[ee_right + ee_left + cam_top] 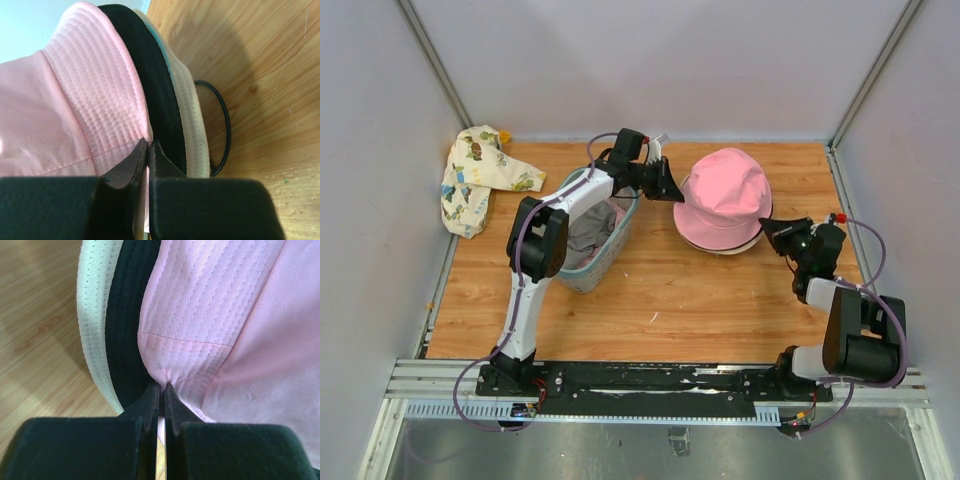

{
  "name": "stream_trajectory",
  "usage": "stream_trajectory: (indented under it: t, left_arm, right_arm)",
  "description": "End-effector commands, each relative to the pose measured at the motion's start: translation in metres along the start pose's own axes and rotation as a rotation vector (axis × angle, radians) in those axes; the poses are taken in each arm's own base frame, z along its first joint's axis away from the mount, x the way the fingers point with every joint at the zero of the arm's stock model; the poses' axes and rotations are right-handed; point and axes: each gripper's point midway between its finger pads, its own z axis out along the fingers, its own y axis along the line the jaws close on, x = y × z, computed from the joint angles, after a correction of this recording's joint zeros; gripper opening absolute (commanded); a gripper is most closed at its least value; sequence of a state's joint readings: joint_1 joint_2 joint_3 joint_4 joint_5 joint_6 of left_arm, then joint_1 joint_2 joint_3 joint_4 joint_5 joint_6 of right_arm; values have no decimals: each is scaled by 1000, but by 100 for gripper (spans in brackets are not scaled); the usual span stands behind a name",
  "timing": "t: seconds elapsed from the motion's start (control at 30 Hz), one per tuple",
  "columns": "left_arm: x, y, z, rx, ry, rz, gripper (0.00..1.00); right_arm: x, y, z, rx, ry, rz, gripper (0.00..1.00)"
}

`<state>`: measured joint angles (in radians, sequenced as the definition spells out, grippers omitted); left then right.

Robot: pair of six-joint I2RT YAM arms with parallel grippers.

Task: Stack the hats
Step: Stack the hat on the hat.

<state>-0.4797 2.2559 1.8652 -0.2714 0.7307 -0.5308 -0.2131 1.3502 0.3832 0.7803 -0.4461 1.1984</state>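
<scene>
Nearest you, your right gripper [767, 228] is closed tight, its two black padded fingers [125, 170] pinching the edge of the soft pink fabric bucket hat [725, 190]. In the right wrist view [148, 142] the pink stitched brim [105, 95] runs right into the pinch, and a sliver of pink shows between the jaws. Just beyond the fingertips, on the outer side, lie a black fabric brim [150, 75] and under it a cream stitched brim [192, 115], both stacked beneath the pink one. A thin black cord loop [225, 115] rests on the wooden table [720, 310] beside the cream brim.

Across the hat, your left gripper [672, 185] is likewise shut on the opposite side of the pink brim. The left wrist view [161, 386] shows the cloth [225, 305] puckered at the fingertips, with the black brim [125, 340] and cream brim [95, 315] just to one side. The hat sits between your two grippers, crown up, on top of the stack.

Behind the left gripper, under that arm, stands a blue-grey plastic mesh basket [595, 270] holding grey fabric [588, 230]. Farthest off, well apart at the table's far left corner, lies a crumpled cream cloth with cartoon prints [475, 180].
</scene>
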Motion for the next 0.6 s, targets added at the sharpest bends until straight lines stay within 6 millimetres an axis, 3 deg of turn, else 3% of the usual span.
stream_trajectory:
  t: [0.0, 0.27, 0.57]
  left_arm:
    - [26, 16, 8, -44, 79, -33, 1]
    - [32, 27, 8, -85, 95, -28, 1]
    - [36, 34, 5, -117, 110, -13, 1]
  right_arm:
    - [0, -50, 2, 160, 2, 6, 0]
    - [-8, -62, 6, 199, -8, 14, 1]
    - [-36, -38, 4, 218, -75, -35, 0]
